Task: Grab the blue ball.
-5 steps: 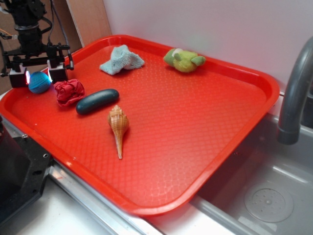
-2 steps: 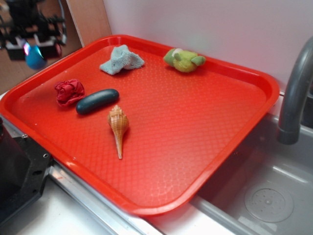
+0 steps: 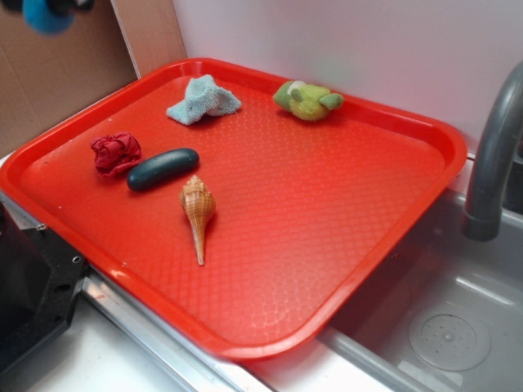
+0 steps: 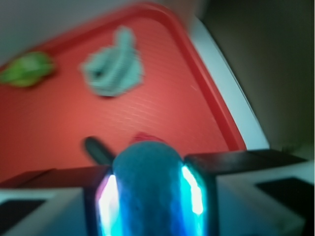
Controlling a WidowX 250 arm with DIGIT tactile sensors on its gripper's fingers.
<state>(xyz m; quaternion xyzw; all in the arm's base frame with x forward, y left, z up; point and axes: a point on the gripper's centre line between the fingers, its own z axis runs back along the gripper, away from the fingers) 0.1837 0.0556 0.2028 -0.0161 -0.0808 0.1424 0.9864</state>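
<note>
Wrist: blue ball (image 4: 147,189) (gripper-clamped (image 4: 150,194)).

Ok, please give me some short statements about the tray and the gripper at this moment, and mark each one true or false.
1. The gripper is shut on the small knitted blue ball. True.
2. The blue ball rests on the red plastic tray. False: it is held high above the tray's left corner.
3. The dark teal oblong pebble lies between the crumpled red cloth wad and the tan spiral seashell. True.
4. The pale blue rag lies in the sink. False: it is on the tray, near its far edge.
</note>
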